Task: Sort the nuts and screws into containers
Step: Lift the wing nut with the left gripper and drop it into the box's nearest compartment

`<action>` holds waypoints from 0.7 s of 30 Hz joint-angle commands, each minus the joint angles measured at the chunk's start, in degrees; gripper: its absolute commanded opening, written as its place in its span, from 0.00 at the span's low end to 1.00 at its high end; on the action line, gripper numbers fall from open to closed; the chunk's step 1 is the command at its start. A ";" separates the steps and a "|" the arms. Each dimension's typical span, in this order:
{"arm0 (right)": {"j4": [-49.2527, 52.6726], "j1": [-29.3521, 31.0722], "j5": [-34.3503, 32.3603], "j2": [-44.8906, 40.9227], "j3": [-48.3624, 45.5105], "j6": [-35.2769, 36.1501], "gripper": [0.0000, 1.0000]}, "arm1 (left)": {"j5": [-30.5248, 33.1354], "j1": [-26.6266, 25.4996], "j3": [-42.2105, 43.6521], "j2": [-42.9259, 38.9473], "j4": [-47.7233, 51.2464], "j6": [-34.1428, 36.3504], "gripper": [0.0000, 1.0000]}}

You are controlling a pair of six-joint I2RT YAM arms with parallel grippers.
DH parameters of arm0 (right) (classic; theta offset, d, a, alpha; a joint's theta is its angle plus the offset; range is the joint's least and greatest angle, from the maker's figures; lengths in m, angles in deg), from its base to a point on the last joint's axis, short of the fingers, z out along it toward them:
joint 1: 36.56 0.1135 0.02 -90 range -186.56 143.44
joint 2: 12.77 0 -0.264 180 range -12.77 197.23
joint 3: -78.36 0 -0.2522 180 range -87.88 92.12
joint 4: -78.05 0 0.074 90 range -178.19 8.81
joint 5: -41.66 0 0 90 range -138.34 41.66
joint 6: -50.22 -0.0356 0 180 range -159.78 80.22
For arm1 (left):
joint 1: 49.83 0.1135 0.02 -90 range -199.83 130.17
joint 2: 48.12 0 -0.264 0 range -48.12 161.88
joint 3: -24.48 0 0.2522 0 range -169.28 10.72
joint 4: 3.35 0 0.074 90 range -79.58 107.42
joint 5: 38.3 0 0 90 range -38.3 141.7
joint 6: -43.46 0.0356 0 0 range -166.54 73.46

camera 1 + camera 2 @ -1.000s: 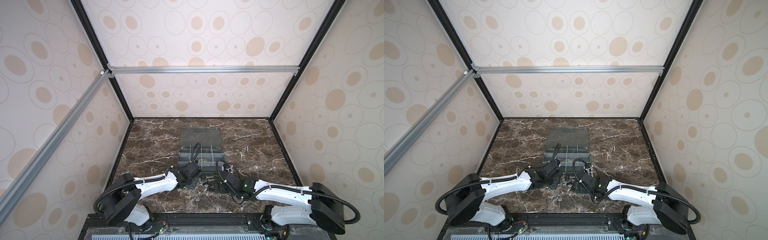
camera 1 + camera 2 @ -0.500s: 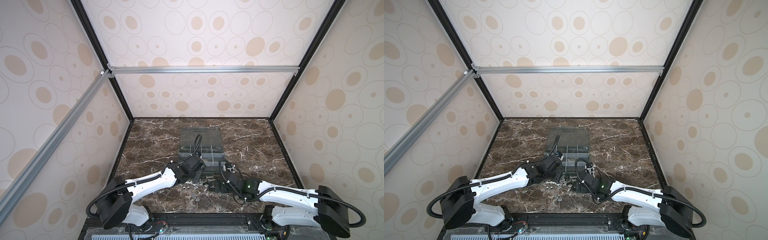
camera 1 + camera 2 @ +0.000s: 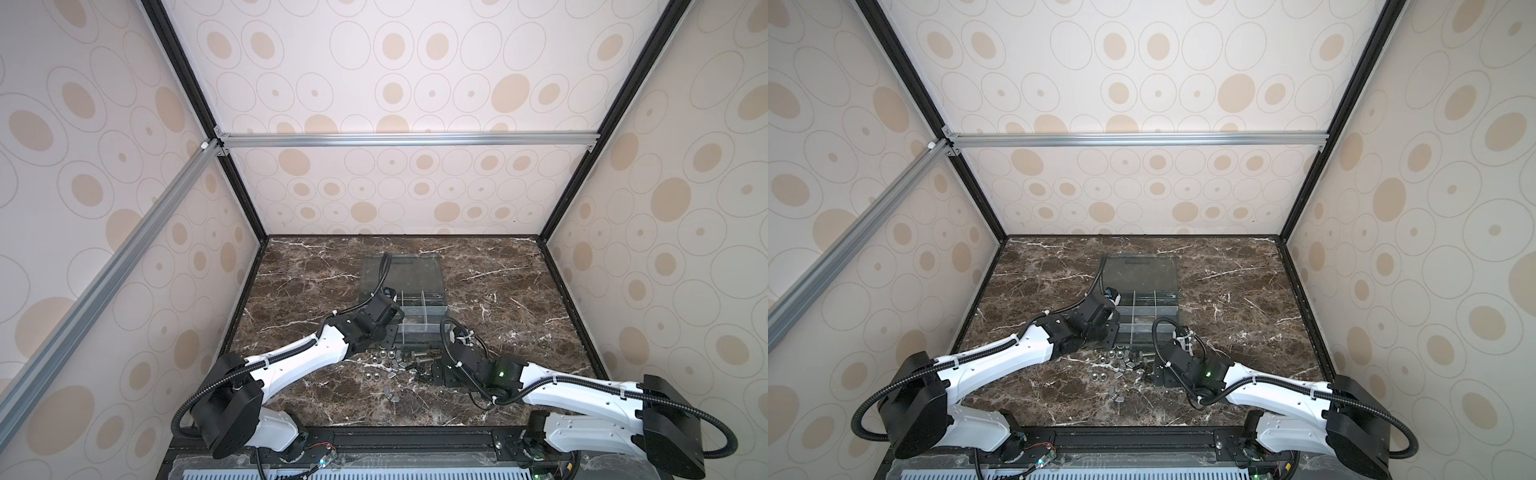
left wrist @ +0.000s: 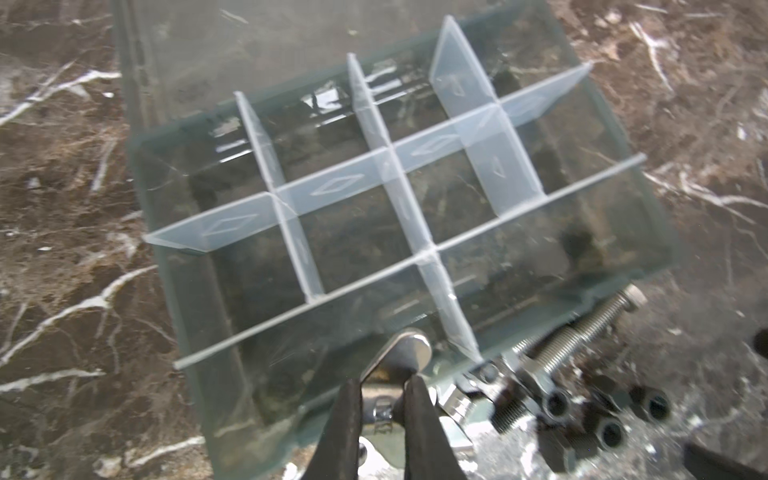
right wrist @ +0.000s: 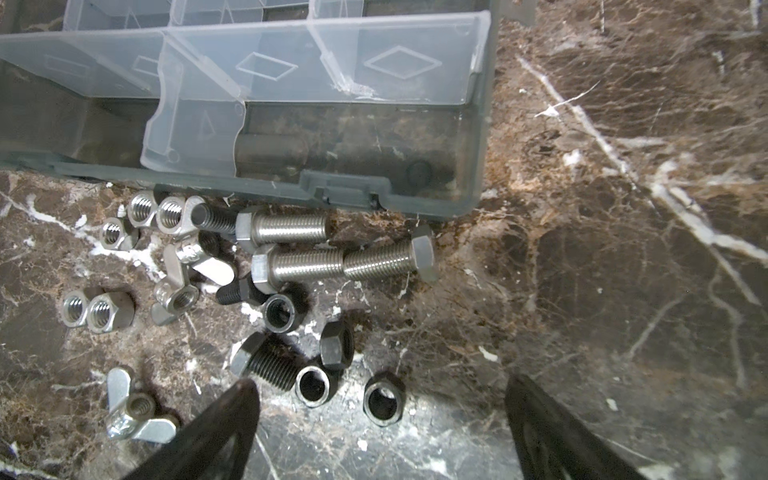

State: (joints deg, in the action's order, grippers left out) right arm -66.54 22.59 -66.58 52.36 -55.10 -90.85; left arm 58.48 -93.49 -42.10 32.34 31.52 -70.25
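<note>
Looking down in both top views, we find the open box (image 3: 443,308) mid-table (image 3: 519,291), with the screws (image 3: 422,356) and nuts (image 3: 385,354) scattered just in front of it. The left gripper (image 3: 390,334) sits at the box's near left corner and the right gripper (image 3: 1159,372) is low beside the scatter. We cannot read the jaws at this size.

In the left wrist view, the left jaws are pinched tight on a shiny wing nut (image 4: 405,347), held by one wing above the box's front edge. That thin grip could let it twist free and drop outside the wall, or it could bounce off a divider (image 4: 440,291) into the wrong compartment.

In the right wrist view, the right jaws are spread wide and hold nothing. A black nut (image 5: 382,405) lies on the table between them. Closing here could also drag in the second black nut (image 5: 312,388) and the black screw (image 5: 266,365) next to it.

The pinch point is hidden behind the wing nut. We cannot tell whether a dark shape (image 5: 270,149) behind the box wall is a part or a shadow.
</note>
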 commanded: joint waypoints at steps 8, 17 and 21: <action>1.72 0.52 0.04 2.92 2.59 -0.57 0.96 | -2.59 6.86 3.60 1.35 -3.77 3.78 0.19; 3.70 0.52 1.62 5.53 5.51 0.51 0.96 | -3.49 7.49 6.23 0.78 -5.73 2.81 0.33; 3.96 0.53 2.40 6.34 6.59 1.30 0.96 | -3.27 7.53 7.56 -0.61 -6.51 1.67 0.35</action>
State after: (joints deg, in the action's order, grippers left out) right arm -64.77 22.62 -64.57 57.89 -50.05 -90.02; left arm 55.20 -86.30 -35.15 33.39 26.08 -67.84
